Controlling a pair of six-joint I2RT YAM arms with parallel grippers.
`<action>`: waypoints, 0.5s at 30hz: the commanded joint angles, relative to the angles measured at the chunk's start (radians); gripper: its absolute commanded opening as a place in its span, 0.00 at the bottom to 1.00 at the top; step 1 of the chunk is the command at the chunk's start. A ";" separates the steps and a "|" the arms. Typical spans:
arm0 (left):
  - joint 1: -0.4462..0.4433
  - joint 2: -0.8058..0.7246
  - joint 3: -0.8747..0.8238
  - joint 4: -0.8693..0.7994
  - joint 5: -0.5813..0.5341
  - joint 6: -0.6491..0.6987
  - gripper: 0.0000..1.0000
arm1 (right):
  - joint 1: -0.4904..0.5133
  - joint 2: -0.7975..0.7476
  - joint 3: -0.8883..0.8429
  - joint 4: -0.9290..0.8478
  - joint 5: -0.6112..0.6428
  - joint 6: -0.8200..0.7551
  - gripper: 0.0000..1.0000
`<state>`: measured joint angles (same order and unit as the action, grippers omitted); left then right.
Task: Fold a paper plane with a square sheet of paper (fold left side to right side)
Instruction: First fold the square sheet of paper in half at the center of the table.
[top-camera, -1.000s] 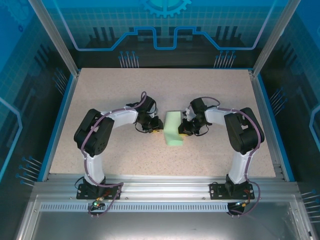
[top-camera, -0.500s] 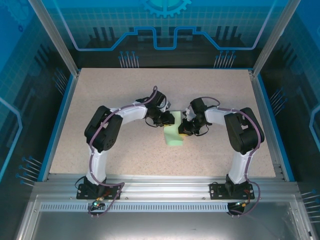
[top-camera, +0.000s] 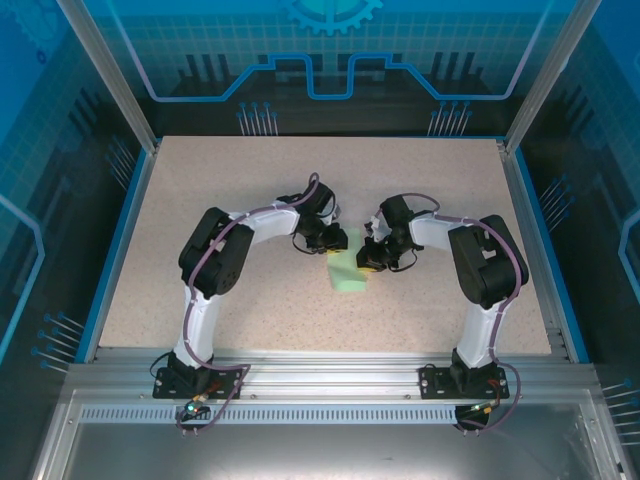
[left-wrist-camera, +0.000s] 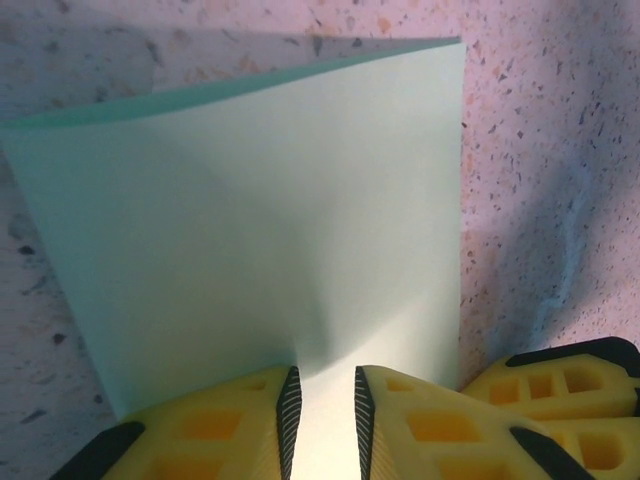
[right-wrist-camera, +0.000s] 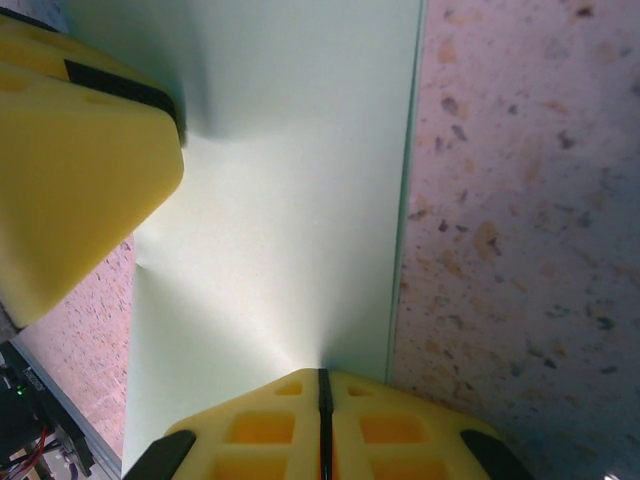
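The square sheet of paper (top-camera: 347, 270) lay flat on the desk (top-camera: 240, 190) between the two pincers, already doubled over into a narrow strip. From the left wrist it stretched away ahead of the left pincer (left-wrist-camera: 322, 410), and a second layer peeped out along its far edge.

The left pincer stood only slightly open. Its yellow fingers (left-wrist-camera: 235, 430) left a slim gap through which the pale paper showed, and they seemed to rest over the sheet's near edge without clamping anything. The right pincer (right-wrist-camera: 320, 415) was fully closed, its two pads meeting in a thin seam. The paper puckered toward that seam, so it appeared to have a pinch of the sheet's edge. Bare desk lay just to its right, beyond the doubled edge.

This paper would be very light, limp and easily creased. A sideways drag would probably skid it across the speckled surface or wrinkle it, and a hard tug against the other pincer could tear it. The best hold was likely at a free edge or corner near the fingertips, nipping one layer or both together as the fold required. The far pincer should meanwhile pin the sheet so the crease formed straight.
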<state>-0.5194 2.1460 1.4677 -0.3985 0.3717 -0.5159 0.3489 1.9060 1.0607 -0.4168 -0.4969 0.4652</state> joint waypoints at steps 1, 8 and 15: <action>0.057 0.029 -0.014 -0.062 -0.074 0.036 0.27 | 0.004 0.053 -0.026 -0.098 0.155 -0.018 0.09; 0.116 0.041 0.001 -0.071 -0.064 0.056 0.27 | 0.004 0.054 -0.028 -0.094 0.148 -0.015 0.09; 0.131 -0.036 -0.008 -0.062 -0.029 0.073 0.29 | 0.005 0.054 -0.029 -0.084 0.135 -0.008 0.09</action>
<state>-0.4213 2.1448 1.4693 -0.4206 0.3981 -0.4740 0.3489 1.9060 1.0607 -0.4171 -0.4973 0.4652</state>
